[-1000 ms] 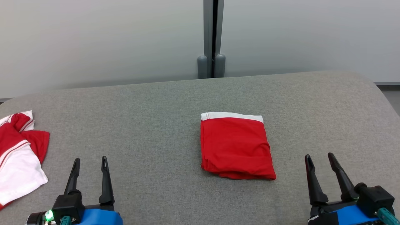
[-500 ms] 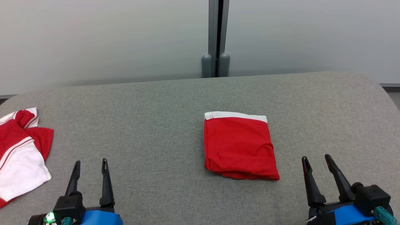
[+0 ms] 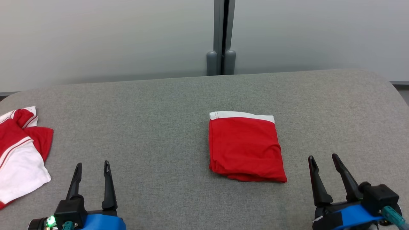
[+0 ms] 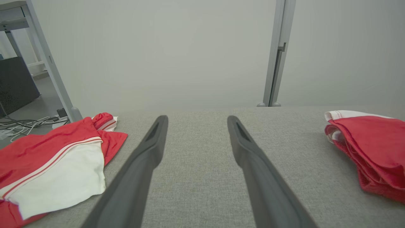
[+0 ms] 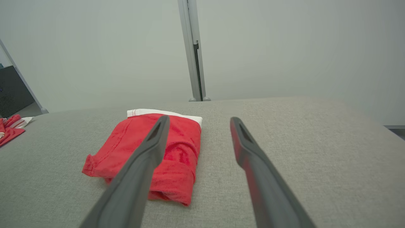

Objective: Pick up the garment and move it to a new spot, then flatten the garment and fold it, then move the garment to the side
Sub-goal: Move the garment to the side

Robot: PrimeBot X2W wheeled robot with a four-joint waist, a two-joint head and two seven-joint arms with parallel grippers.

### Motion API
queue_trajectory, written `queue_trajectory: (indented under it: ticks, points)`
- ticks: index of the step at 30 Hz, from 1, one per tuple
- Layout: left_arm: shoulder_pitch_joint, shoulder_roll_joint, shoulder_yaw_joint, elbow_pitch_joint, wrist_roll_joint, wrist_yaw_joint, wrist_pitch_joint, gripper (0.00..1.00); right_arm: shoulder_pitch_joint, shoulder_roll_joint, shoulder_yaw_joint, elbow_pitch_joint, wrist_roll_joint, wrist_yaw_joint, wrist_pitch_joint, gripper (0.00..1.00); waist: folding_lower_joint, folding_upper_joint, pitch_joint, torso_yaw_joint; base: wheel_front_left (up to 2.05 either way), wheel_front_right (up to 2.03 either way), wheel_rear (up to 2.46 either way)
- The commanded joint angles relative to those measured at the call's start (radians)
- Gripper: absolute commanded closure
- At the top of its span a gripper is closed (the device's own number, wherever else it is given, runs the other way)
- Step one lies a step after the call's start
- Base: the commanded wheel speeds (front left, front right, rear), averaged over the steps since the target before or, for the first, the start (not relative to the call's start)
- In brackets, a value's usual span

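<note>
The garment (image 3: 246,147) lies folded into a neat red block on the grey surface (image 3: 153,127), a little right of the middle in the head view. Its white band (image 3: 242,115) marks the far edge, and the bunched layers face the robot. The block is slightly longer from near to far than it is wide, and its near edge slants down toward the right.

The right pincer (image 3: 322,156) is clearly the nearer one. The garment sits ahead of it and to its left, with the near right corner closest to its tips but not touching. In the right wrist view the red block lies just left of the line along the fingers. The left pincer (image 3: 92,163) is well apart from the garment, which shows at the far right of its wrist view. Closer on its other side is a crumpled red-and-white cloth (image 3: 19,153) at the left edge of the surface.

Both pincers have their fingers spread with a clear gap, and neither holds anything.

With the folding apparently done, the step left is likely the move aside. That would call for the right arm to reach forward and left to the near right corner.
</note>
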Motion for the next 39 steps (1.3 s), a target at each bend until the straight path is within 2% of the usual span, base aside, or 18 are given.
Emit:
queue_trajectory:
  ticks: [1, 9, 16, 25, 39]
  points:
    - [-0.013, 0.002, -0.004, -0.006, -0.001, 0.007, -0.003, 0.0, -0.04, 0.0, 0.005, -0.006, 0.001, 0.001, -0.001, 0.0, 0.0, 0.0, 0.007, 0.0, 0.0, 0.0, 0.0]
    - [-0.048, -0.001, -0.018, -0.013, 0.003, 0.004, -0.003, 0.0, -0.239, -0.041, 0.038, 0.013, -0.014, 0.001, 0.031, 0.0, 0.0, 0.0, 0.059, 0.017, 0.0, 0.0, 0.0]
    - [-0.083, -0.008, -0.042, -0.008, -0.001, -0.001, -0.003, 0.0, -0.384, -0.072, 0.037, 0.123, -0.017, 0.001, 0.074, 0.0, 0.0, 0.0, 0.112, 0.056, 0.0, 0.0, 0.0]
    - [-0.131, -0.014, -0.06, -0.003, -0.011, 0.003, -0.003, 0.0, -0.436, -0.084, 0.031, 0.337, -0.018, 0.001, 0.097, 0.0, 0.0, 0.0, 0.177, 0.102, 0.0, 0.0, 0.0]
    - [-0.17, -0.02, -0.079, 0.003, -0.015, 0.01, -0.003, 0.0, -0.476, -0.055, 0.076, 0.597, 0.024, 0.001, 0.048, 0.0, 0.0, 0.0, 0.234, 0.116, 0.0, 0.0, 0.0]
